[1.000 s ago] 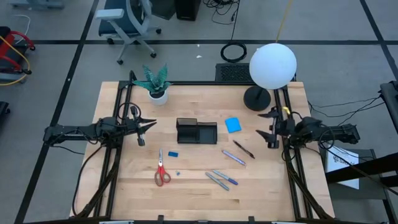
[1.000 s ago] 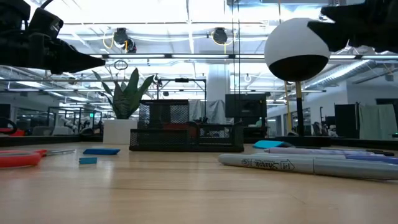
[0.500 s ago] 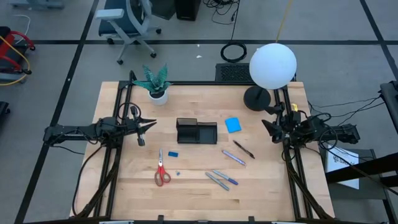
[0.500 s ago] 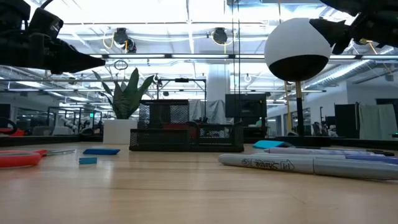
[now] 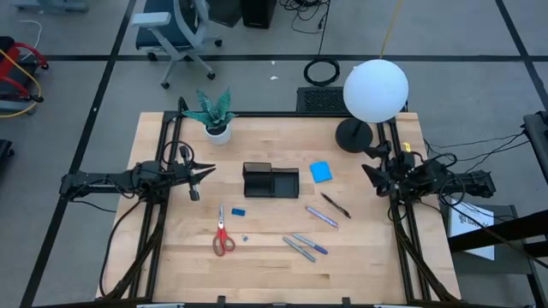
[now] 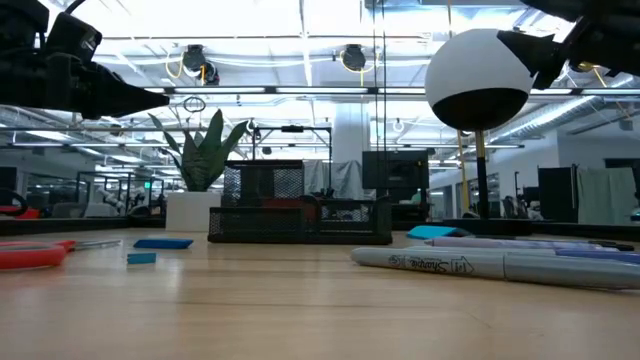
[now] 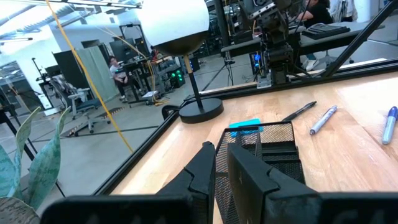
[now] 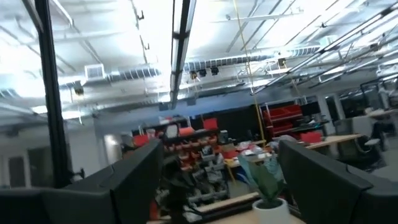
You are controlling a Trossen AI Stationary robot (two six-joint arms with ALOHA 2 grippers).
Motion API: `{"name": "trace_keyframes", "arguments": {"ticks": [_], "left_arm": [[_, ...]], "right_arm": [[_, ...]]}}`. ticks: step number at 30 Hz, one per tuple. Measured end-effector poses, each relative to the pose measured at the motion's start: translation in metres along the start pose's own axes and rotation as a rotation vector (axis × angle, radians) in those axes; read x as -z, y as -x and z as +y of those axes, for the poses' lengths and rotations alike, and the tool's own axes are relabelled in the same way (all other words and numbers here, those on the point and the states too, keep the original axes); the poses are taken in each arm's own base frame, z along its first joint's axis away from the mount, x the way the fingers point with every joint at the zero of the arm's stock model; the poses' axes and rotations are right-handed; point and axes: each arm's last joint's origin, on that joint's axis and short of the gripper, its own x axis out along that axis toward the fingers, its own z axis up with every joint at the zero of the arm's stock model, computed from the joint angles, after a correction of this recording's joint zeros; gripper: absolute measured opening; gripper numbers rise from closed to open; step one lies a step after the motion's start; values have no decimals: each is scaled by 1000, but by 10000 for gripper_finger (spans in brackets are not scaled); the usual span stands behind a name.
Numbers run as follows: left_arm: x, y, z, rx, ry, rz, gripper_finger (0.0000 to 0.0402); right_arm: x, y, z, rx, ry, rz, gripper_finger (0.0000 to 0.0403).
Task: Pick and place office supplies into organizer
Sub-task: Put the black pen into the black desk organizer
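While both arms hover at opposite table (image 5: 360, 265) edges, nothing's held. Left gripper (image 5: 204, 171) fingers nearly closed, empty; right gripper (image 5: 370, 174) wide open. Organizer (image 5: 271, 180) sits mid-table.

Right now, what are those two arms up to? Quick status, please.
Left gripper jaws slightly open, empty, left of the organizer. Right gripper jaws open, empty, by the lamp base. Scissors and pens on the table, nothing blocking.

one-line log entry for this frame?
left gripper: slightly open, empty, left of organizer | right gripper: open, empty, right edge | supplies: all on table
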Motion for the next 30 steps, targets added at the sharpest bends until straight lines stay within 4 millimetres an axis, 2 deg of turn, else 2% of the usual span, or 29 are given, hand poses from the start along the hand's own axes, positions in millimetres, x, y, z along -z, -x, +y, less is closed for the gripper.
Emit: {"name": "trace_keyframes", "arguments": {"ticks": [2,9,13,16,19,22,30], "left_arm": [[0,0,0,0,0,0,51],[0,0,0,0,0,0,51],[0,0,0,0,0,0,51],[0,0,0,0,0,0,51],[0,0,0,0,0,0,51],[0,0,0,0,0,0,51],[0,0,0,0,0,0,51]], "right_arm": [[-2,0,0,-9,-20,-17,309],[-13,1,7,-198,-42,-112,308],[-13,-4,9,-233,-6,-74,308],[-35,-13,15,-250,30,-121,308],[-49,-28,21,-244,79,-88,308],[-72,-47,29,-247,107,-71,308],[-128,-103,51,-257,164,117,308]]}}
